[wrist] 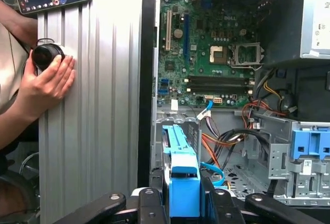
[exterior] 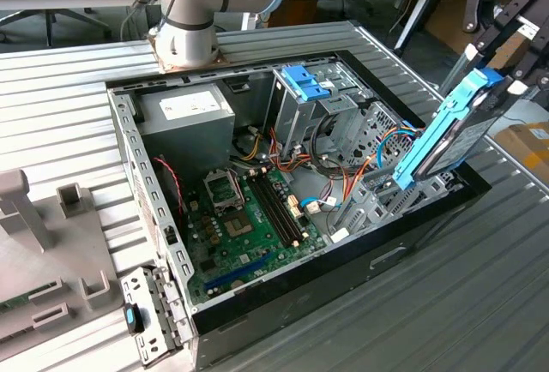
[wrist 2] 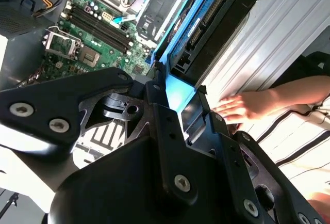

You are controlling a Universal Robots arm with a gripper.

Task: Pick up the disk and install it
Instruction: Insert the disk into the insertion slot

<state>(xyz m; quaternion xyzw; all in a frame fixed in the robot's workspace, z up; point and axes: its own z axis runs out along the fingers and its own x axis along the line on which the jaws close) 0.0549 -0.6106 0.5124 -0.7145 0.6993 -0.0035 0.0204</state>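
Observation:
The disk (exterior: 450,128), a grey drive in a bright blue carrier frame, hangs tilted over the open computer case (exterior: 386,252) at the exterior view's right. Its lower end reaches the metal bay (exterior: 382,192) inside the case wall; I cannot tell whether they touch. My gripper (exterior: 496,79) is shut on the disk's upper end. In the first wrist view the black fingers (wrist: 152,203) clamp the blue frame (wrist: 181,167) from both sides. In the second wrist view the disk (wrist 2: 206,22) extends away from my gripper (wrist 2: 178,97) up and to the right.
The case holds a green motherboard (exterior: 249,209), a grey power supply (exterior: 184,115), coloured cables (exterior: 360,171) and a drive cage with a blue tab (exterior: 304,81). A person's hand (wrist: 49,82) rests on a black knob (wrist: 46,53) beside the case. A grey fixture (exterior: 51,243) stands on the table.

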